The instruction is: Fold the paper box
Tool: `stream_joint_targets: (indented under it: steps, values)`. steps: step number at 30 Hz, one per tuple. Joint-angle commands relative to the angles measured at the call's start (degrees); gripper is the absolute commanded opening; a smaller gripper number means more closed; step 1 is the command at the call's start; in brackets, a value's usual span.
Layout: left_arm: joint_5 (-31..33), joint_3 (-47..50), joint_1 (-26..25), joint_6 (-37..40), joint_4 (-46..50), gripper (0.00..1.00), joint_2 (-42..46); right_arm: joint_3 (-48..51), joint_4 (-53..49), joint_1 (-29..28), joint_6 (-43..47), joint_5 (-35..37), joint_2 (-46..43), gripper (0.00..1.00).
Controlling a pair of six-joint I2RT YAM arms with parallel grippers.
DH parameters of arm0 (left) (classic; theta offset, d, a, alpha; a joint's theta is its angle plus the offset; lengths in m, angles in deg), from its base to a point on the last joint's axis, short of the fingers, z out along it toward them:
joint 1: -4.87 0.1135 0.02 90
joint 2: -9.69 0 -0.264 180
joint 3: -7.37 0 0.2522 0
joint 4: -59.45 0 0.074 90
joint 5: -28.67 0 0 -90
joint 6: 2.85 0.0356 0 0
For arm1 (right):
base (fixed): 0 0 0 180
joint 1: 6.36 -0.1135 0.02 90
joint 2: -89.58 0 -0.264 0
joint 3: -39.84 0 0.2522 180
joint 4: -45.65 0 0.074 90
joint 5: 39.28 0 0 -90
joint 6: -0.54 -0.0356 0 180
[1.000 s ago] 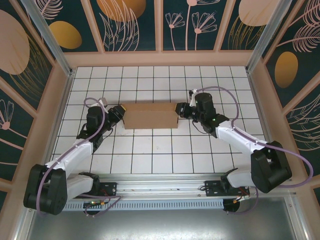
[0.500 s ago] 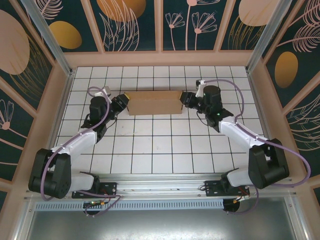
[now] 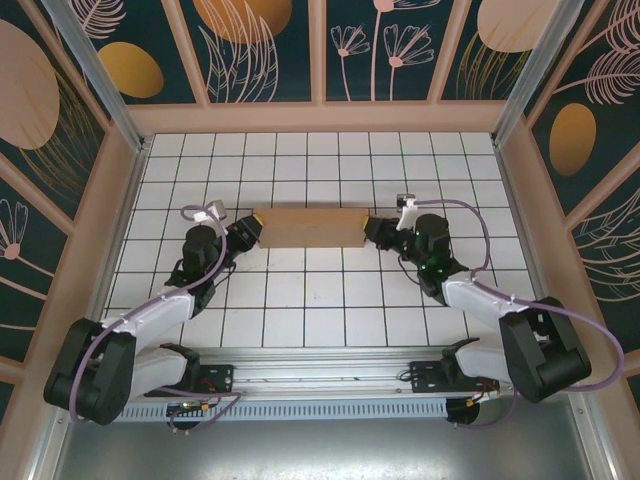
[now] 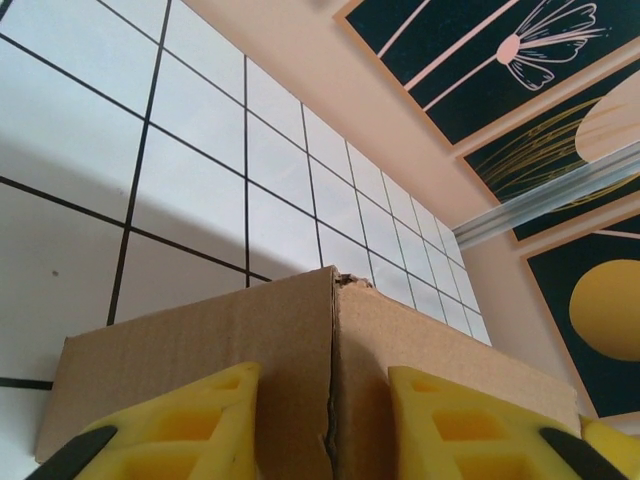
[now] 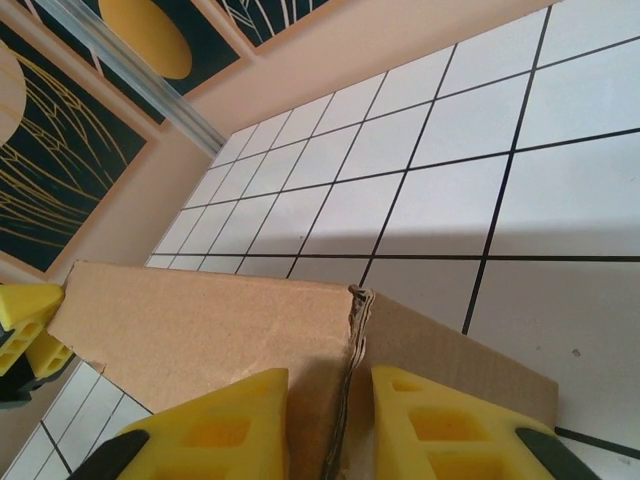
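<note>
Between the left arm's [image 3: 160,310] yellow fingers [image 4: 170,430] stands a corner fold of the box [image 3: 305,227], its ragged edge running down into the gap. The left jaws sit close on either side of that fold, but I cannot tell whether they press it. At the opposite end the right arm's [image 3: 475,295] fingers [image 5: 215,425] have a torn cardboard edge between them, and the right jaws are clamped on the box. From the right wrist, the long brown side runs away to the far end, where the other arm's yellow fingers [image 5: 25,320] show.

Seen from above, the box lies crosswise in the middle of the table [image 3: 300,300], spanning the space between the two arms. I cannot tell whether it rests on the tiles or hangs just above them. Half a second ago it was a row of tiles further back, toward the rear wall. It is now nearer the arm bases, close to where it was a second ago. Both arms have drawn back with it, elbows folded lower.

Around it the table is white tile with a black grid, and nothing lies between the box and the arms. A pale wooden rim [image 3: 320,117] borders the table, with metal posts [image 3: 90,70] and dark panels painted with flowers [image 3: 265,50] above it. Purple cables [image 3: 470,215] loop over each wrist.
</note>
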Motion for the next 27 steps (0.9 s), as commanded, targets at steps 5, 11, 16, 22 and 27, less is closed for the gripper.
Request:
stream_joint_targets:
  steps: [5,11,16,22,27]
  values:
    - [-1.3,5.1,-2.9,0.6,1.1,0.36,6.0,5.7,5.3,-5.5,3.4,-0.4,-3.2,0.26]
    - [-1.1,7.8,-3.8,0.8,1.6,0.37,7.3,8.1,5.9,-6.8,5.1,2.0,-3.8,0.26]
    - [-0.6,9.6,-4.1,0.1,4.9,0.41,10.5,10.7,5.1,-10.7,4.8,5.9,-7.0,0.28]
    - [0.4,11.8,-4.1,-0.3,10.7,0.58,17.1,13.3,3.8,-12.3,2.6,7.6,-11.8,0.33]
    - [-0.6,13.2,-4.1,-1.4,13.3,0.61,17.9,13.8,2.3,-12.7,1.9,8.4,-13.2,0.34]
